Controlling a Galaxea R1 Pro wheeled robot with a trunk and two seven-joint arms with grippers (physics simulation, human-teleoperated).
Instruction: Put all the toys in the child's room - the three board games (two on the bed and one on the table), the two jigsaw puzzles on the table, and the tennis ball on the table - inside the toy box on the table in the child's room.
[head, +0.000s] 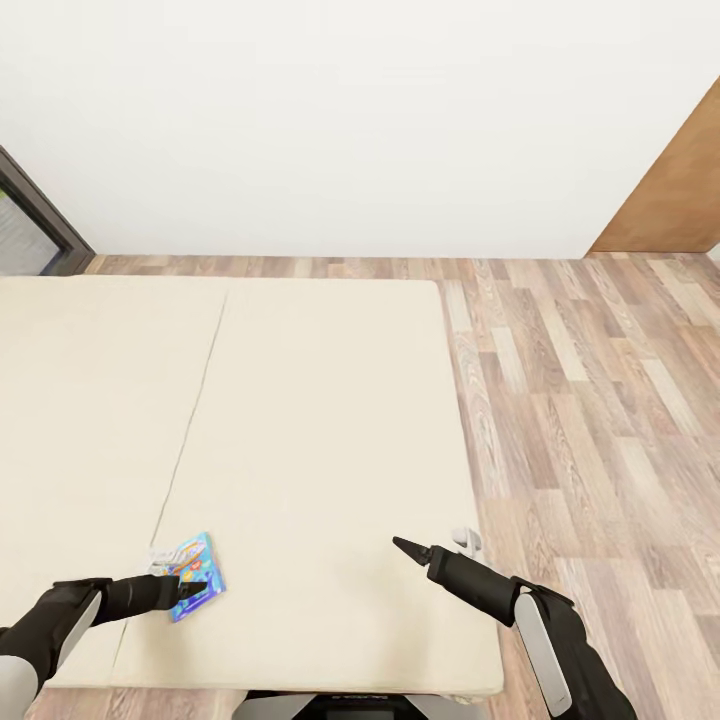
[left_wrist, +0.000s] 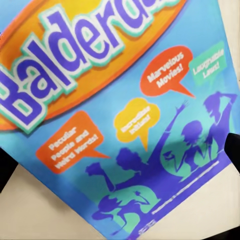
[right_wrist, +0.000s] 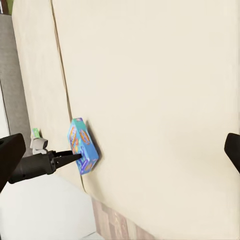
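A light-blue cartoon board game (head: 197, 572) lies on the cream bed (head: 330, 400), close to its near edge and just right of the seam. My left gripper (head: 192, 590) is right over it, pointing at its printed face (left_wrist: 120, 100). The dark fingertips (left_wrist: 232, 150) stand wide apart at the sides of the left wrist view, so the gripper is open. The right wrist view shows that gripper (right_wrist: 75, 156) touching the box (right_wrist: 82, 145). A white part of that gripper's wrist peeks out just beyond it (head: 160, 556). My right gripper (head: 400, 545) hangs open above bare mattress to the right.
Wood-plank floor (head: 600, 400) runs along the bed's right side and past its far end to a white wall. A brown door (head: 670, 190) stands at the far right. A dark frame (head: 40, 225) is at the far left.
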